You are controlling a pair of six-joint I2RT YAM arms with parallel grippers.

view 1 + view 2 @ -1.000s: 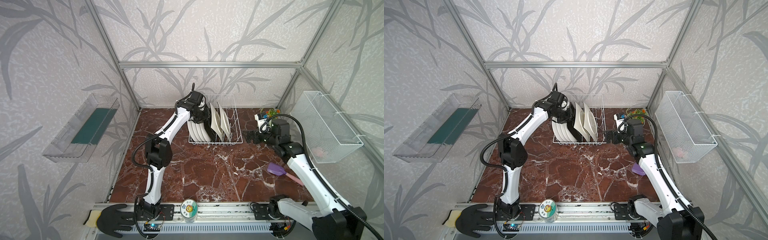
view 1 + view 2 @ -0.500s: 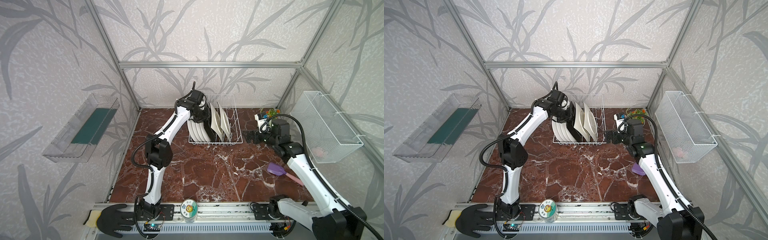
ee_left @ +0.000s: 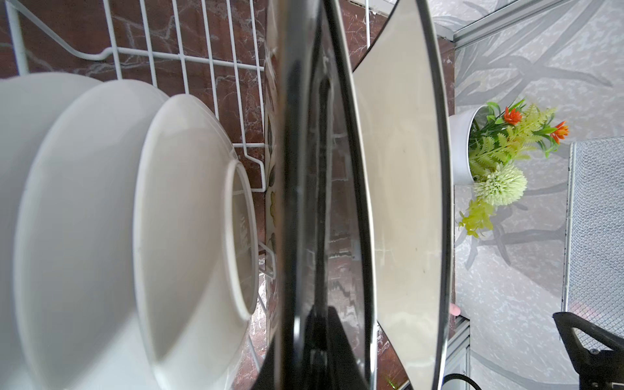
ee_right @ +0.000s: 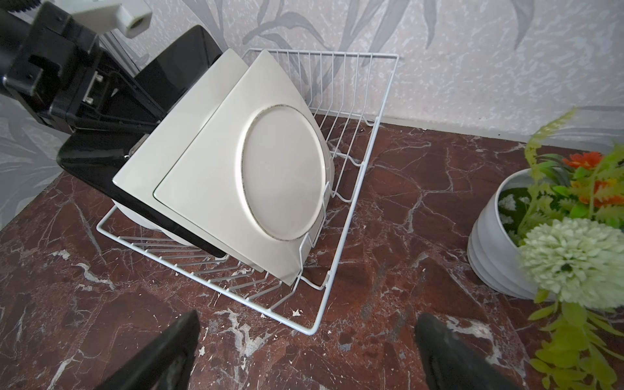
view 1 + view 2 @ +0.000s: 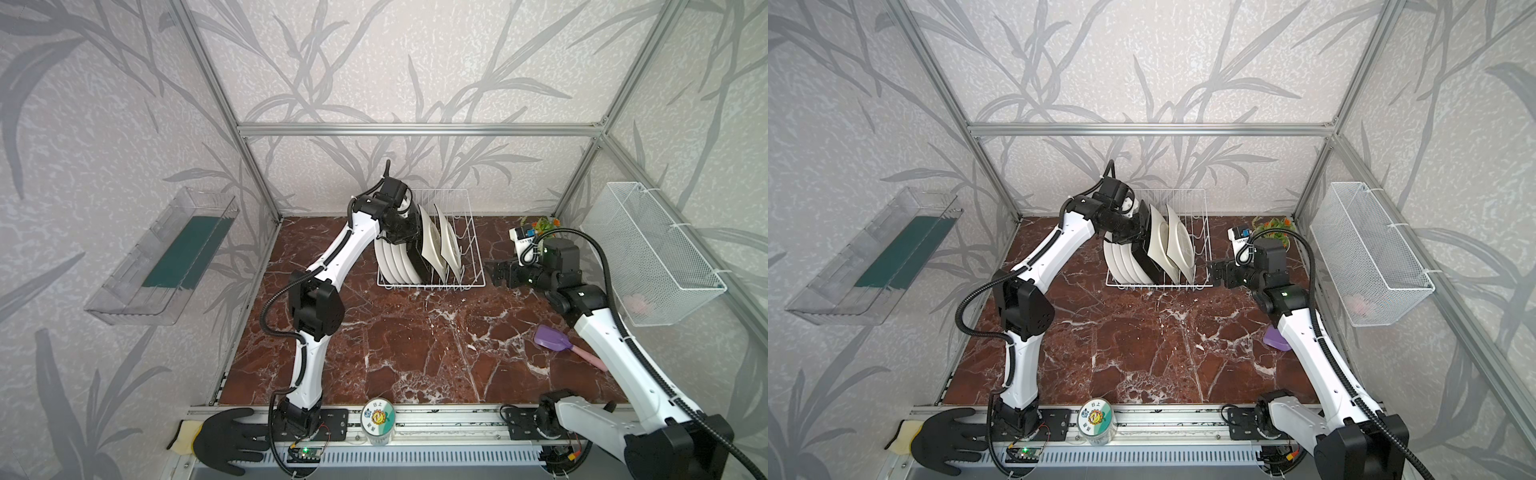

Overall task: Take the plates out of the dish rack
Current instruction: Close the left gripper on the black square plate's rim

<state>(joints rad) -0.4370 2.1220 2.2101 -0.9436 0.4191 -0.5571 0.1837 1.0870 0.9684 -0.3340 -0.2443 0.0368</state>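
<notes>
At the back of the marble tabletop (image 5: 415,353) stands the white dish rack (image 5: 467,232), holding round white plates (image 5: 390,262), a black plate (image 4: 175,71) and two cream square plates (image 4: 236,175). The left pincer (image 5: 410,236) is clamped on the black plate's upper edge; the right pincer (image 4: 304,354) hovers, jaws apart, just beside the rack.

There is one rack (image 5: 432,285). It holds what look like four round white plates (image 5: 388,262), overlapping so the count is not certain, one black square plate (image 4: 175,77) and two cream square plates (image 4: 270,169). Elsewhere there is one mesh basket (image 5: 665,257), one clear tray (image 5: 137,286), one potted plant (image 4: 489,243), one purple scoop (image 5: 552,338), one black glove (image 5: 226,434) and one jar (image 5: 377,419).
</notes>
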